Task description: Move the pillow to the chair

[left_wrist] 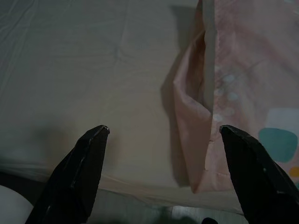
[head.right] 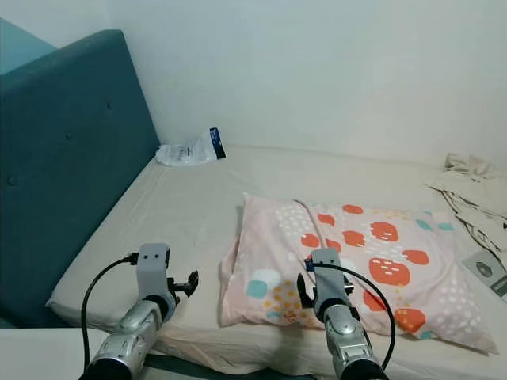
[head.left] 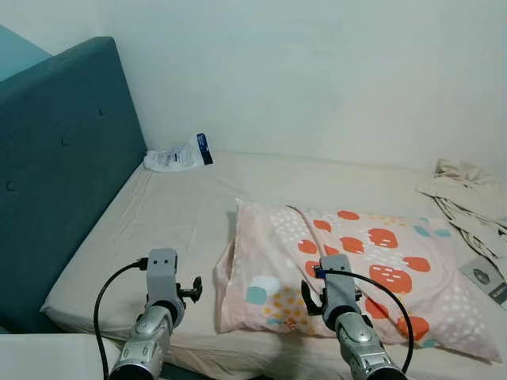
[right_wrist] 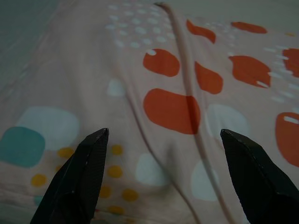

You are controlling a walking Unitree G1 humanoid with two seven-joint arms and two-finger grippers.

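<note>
Lying beneath the right gripper's (right_wrist: 163, 133) spread fingers (right_wrist: 81, 172): pillow (head.left: 356, 269).

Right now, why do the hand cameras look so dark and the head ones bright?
Both eye views are evenly lit and sharp: the pillow shows clear colours. Left wrist view is dim, the pillow edge casting a shadow on the sheet. Right wrist view is dim too, its far spots soft.

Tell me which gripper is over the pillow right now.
The right gripper: it is open above the patterned pillow, over its orange and teal blotches. The left gripper, also open, is over bare bedsheet beside the pillow's edge.
</note>
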